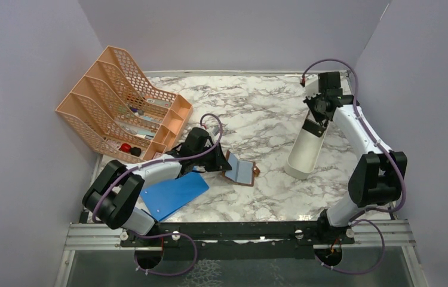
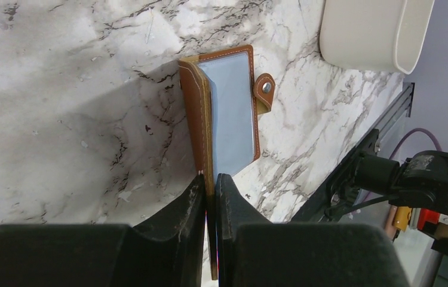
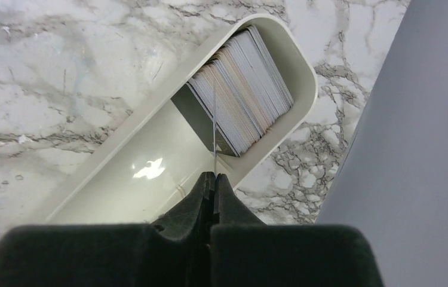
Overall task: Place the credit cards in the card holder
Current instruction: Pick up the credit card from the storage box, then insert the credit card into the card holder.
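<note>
The right gripper had its jaws pressed together on a thin card, seen edge-on, its colour not tellable. The card hung over a white oblong tray, where a stack of cards leaned at the far end. The tray lay on the marble tabletop, near a plain wall.

The scene is lit brightly and evenly from above, and only soft, faint shadows are cast. In the right wrist view a small glare patch is seen on the floor of the white tray. The credit cards inside it are rendered sharply, while the right gripper below it is nearly black and blurred. In the left wrist view a broad soft shadow is spread over the marble table left of the tray. There the card holder is in focus, and the left gripper is dark and soft.
</note>
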### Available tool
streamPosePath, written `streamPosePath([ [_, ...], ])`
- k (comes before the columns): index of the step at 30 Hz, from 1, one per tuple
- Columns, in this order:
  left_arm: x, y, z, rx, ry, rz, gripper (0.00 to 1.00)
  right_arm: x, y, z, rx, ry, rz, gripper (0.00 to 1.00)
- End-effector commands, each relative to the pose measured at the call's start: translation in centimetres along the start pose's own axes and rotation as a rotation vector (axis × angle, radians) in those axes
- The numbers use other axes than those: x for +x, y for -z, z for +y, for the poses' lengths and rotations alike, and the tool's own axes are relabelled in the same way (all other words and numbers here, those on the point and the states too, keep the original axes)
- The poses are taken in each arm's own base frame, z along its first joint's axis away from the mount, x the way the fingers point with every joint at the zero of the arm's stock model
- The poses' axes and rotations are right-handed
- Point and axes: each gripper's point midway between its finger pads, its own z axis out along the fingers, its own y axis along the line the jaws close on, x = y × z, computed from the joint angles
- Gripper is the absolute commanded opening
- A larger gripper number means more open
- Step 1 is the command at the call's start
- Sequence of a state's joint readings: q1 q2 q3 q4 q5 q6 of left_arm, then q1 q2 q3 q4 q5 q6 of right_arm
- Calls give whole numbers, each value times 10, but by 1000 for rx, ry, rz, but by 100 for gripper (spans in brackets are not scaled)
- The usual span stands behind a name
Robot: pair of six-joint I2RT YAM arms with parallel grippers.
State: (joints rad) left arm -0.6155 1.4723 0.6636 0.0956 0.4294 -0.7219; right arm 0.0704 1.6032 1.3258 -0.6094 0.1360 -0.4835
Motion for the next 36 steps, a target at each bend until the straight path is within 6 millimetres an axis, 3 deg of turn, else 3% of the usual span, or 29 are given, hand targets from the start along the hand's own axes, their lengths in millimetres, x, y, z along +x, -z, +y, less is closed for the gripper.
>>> streamPosePath([
  [1,-5,0,-14,69,2,-18,12,-10,32,-4,-8,-140,-13,1],
  [7,-5,-1,-25,150,42,-35,11,-42,59,11,-108,-264,-168,1],
  [12,-7,-3,-18,131,45,-64,12,-68,81,27,-229,-347,-298,1],
  [16,-6,-4,-17,147,43,-78,12,-84,99,68,-473,-369,-391,1],
  [22,-8,-5,-13,136,62,-103,12,-88,115,134,-803,-428,-408,1],
  [28,-14,-4,-18,176,80,-158,12,-77,121,211,-1002,-428,-348,1],
  [33,-14,-7,-16,179,109,-158,13,-66,129,255,-1123,-502,-327,1],
  [36,-8,-11,-9,161,127,-141,22,-55,122,274,-1127,-544,-289,1],
])
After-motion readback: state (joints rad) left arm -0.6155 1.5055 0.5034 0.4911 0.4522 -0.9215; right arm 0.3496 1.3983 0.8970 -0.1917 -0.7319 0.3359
